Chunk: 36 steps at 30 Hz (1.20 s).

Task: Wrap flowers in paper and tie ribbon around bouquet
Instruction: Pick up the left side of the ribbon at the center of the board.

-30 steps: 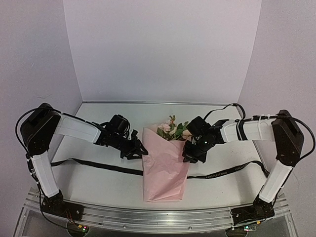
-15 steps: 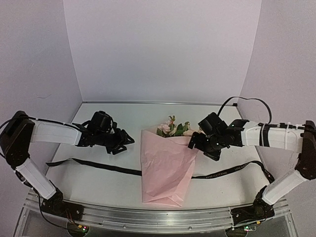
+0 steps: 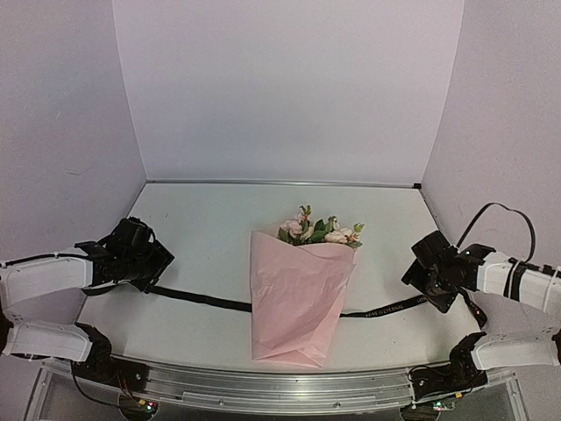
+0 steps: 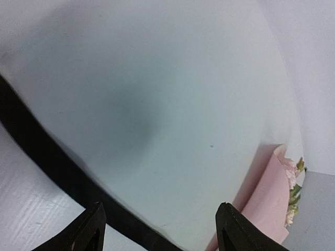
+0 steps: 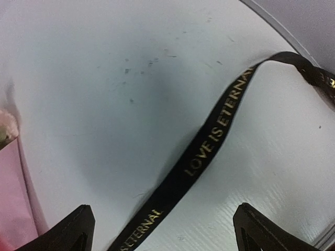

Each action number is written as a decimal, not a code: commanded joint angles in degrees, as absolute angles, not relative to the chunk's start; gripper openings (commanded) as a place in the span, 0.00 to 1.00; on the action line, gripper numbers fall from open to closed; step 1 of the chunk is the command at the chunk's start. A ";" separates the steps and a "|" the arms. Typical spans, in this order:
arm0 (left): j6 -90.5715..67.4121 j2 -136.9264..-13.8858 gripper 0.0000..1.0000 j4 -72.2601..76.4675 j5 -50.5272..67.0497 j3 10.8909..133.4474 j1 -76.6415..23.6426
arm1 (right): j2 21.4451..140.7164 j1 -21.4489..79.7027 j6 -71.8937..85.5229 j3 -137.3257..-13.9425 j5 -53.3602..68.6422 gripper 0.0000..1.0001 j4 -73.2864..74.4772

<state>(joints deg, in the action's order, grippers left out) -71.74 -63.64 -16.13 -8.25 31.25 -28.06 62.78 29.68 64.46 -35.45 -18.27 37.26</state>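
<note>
Left gripper (image 4: 159,225) first: found it well left of the bouquet (image 3: 298,298), low over the table (image 3: 202,219), fingers spread apart with nothing between them. Picked out the ribbon (image 3: 197,298) just beneath those fingers, flat on the table, running right and slipping under the bouquet. Saw the paper (image 3: 289,324) rolled into a cone around the stems, the flowers (image 3: 320,231) poking out at the bouquet's far end, neither gripper touching any of it. Followed the ribbon out on the bouquet's right side, lettering up, to a raised kink near the right gripper (image 5: 165,219), itself well right of the bouquet, jaws wide and empty. Counted wrapping as done, tying as not begun. Feared two things: loose paper springing open with nothing pinning it, and a one-sided tug hauling the ribbon clean out from under the bouquet, or dragging the cone askew. Worried too about pinching so flat a ribbon off the table and missing.
</note>
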 commanded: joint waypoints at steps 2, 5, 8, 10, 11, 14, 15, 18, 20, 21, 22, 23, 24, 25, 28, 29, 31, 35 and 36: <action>-76.86 -58.81 0.75 -26.21 -17.74 28.83 -25.49 | 57.61 22.66 66.90 -30.92 -21.02 0.92 38.66; -76.39 -59.23 0.75 -26.53 -16.99 28.52 -23.05 | 57.92 18.46 65.25 -30.42 -20.94 0.90 38.31; -75.44 -61.12 0.75 -25.33 -15.71 28.37 -21.25 | 60.74 13.43 61.85 -31.04 -16.98 0.88 35.56; -74.60 -62.52 0.75 -24.21 -14.54 28.39 -20.21 | 62.82 10.78 60.05 -31.81 -14.17 0.86 34.19; -74.34 -63.39 0.75 -23.84 -14.03 28.60 -19.74 | 63.70 9.71 59.29 -32.21 -13.14 0.85 33.64; -75.34 -65.20 0.71 -25.10 -14.39 29.45 -19.27 | 65.52 8.08 58.36 -32.83 -11.36 0.85 32.89; -76.27 -65.58 0.70 -26.27 -15.00 29.79 -19.23 | 65.92 7.68 58.28 -32.89 -11.04 0.85 32.83; -78.20 -65.80 0.68 -28.63 -16.81 30.23 -19.15 | 66.69 6.58 58.31 -32.64 -10.03 0.85 32.43; -79.01 -66.09 0.67 -29.45 -17.84 30.37 -18.84 | 67.19 6.02 58.21 -32.75 -9.51 0.85 32.26; -79.12 -66.36 0.67 -29.62 -18.06 30.42 -18.58 | 67.38 5.82 58.07 -32.76 -9.44 0.85 32.24; -79.16 -66.80 0.67 -29.74 -18.30 30.48 -18.32 | 67.64 5.64 57.85 -32.75 -9.49 0.85 32.20; -79.03 -67.41 0.67 -29.17 -18.55 30.32 -17.97 | 68.00 5.32 57.65 -32.77 -9.42 0.85 32.09; -78.55 -68.21 0.67 -28.02 -18.52 30.00 -17.40 | 68.42 4.91 57.42 -32.79 -9.13 0.85 31.86; -77.39 -68.95 0.66 -25.80 -17.67 29.32 -16.45 | 68.90 4.56 57.17 -32.91 -8.72 0.85 31.66; -74.43 -72.04 0.59 -19.29 -14.54 27.45 -12.83 | 70.63 3.41 56.18 -33.27 -6.87 0.84 30.61; -73.82 -73.21 0.58 -17.74 -13.92 27.38 -12.23 | 71.20 2.97 55.83 -33.43 -6.45 0.84 30.49; -72.36 -74.73 0.53 -16.18 -13.80 27.63 -11.23 | 71.99 2.35 55.36 -33.40 -6.31 0.84 30.25; -70.75 -76.75 0.38 -14.19 -13.38 27.99 -10.30 | 72.84 -0.78 55.39 -32.31 -5.09 0.83 29.18; -70.50 -77.34 0.33 -13.80 -13.14 28.10 -10.08 | 73.07 -1.74 55.33 -32.13 -4.67 0.82 28.81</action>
<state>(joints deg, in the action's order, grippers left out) -73.14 -74.99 -17.29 -14.69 27.99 -10.98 72.27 1.19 56.32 -31.53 -5.77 30.43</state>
